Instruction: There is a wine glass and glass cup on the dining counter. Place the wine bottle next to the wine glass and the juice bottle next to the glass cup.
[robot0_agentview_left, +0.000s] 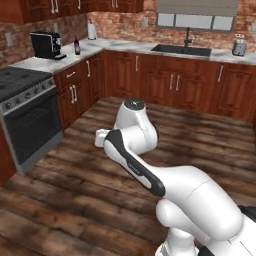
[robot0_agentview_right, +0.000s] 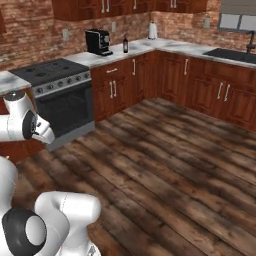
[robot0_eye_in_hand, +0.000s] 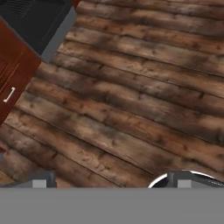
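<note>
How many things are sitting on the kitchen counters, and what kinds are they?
Coffee machine: 1
Dark bottle: 1
White paper towel roll: 1
Toaster: 1
Total: 4

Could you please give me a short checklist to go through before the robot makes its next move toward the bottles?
1. A dark bottle stands upright on the wall counter beside the coffee machine: ok; whether it is the wine bottle, cannot tell.
2. Second bottle located: not ok, none identified.
3. Gripper empty: ok; the hand view has only wooden floor between the fingertips.
4. Jaws spread apart, ready to grasp: ok.
5. Bottle within reach: not ok, open floor lies between the arm and the counter.
6. Floor toward the counter free of obstacles: ok; the stove stands to the left.
</note>
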